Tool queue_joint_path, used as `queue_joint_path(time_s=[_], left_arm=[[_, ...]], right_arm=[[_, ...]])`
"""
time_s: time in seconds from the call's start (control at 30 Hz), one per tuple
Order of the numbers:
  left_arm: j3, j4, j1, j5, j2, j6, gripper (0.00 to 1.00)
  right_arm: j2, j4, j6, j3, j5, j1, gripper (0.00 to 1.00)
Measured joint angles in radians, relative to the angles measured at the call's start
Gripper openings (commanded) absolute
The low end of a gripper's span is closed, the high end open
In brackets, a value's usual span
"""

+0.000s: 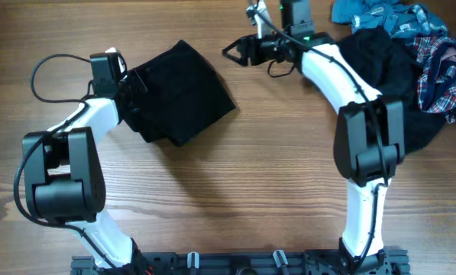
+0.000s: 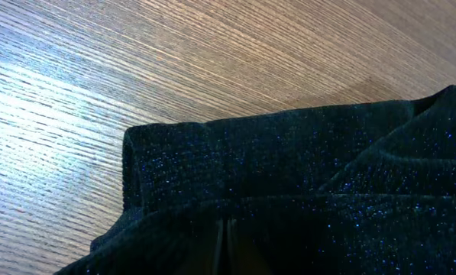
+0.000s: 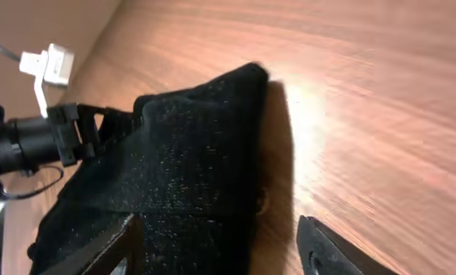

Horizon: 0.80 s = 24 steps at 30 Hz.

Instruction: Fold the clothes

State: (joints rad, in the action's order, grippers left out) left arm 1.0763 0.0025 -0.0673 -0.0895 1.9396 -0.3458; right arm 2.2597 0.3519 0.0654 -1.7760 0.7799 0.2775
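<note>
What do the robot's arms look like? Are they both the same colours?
Yes, they match. The left arm and the right arm both have smooth white curved tubes joined by chunky black blocks. A thin black cable loops out of the left one near its wrist, and a tiny green light glows on the right one.

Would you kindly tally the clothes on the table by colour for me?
black garments: 2
blue garment: 1
plaid shirt: 1
Total: 4
</note>
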Motion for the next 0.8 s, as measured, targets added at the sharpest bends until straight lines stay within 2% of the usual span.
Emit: queue_joint_path(time_s=[0.3, 0.47, 0.8], left_arm=[[0.002, -0.006, 0.000, 0.000, 0.000, 0.000, 0.04], [0.005, -0.016, 0.001, 0.000, 0.000, 0.000, 0.04], [0.010, -0.032, 0.001, -0.001, 0.000, 0.000, 0.04]], right_arm=[[0.127, 0.006, -0.008, 0.000, -0.018, 0.040, 0.78], [0.130, 0.003, -0.037, 0.000, -0.026, 0.037, 0.93], [0.196, -0.073, -0.073, -0.012, 0.102, 0.034, 0.93]])
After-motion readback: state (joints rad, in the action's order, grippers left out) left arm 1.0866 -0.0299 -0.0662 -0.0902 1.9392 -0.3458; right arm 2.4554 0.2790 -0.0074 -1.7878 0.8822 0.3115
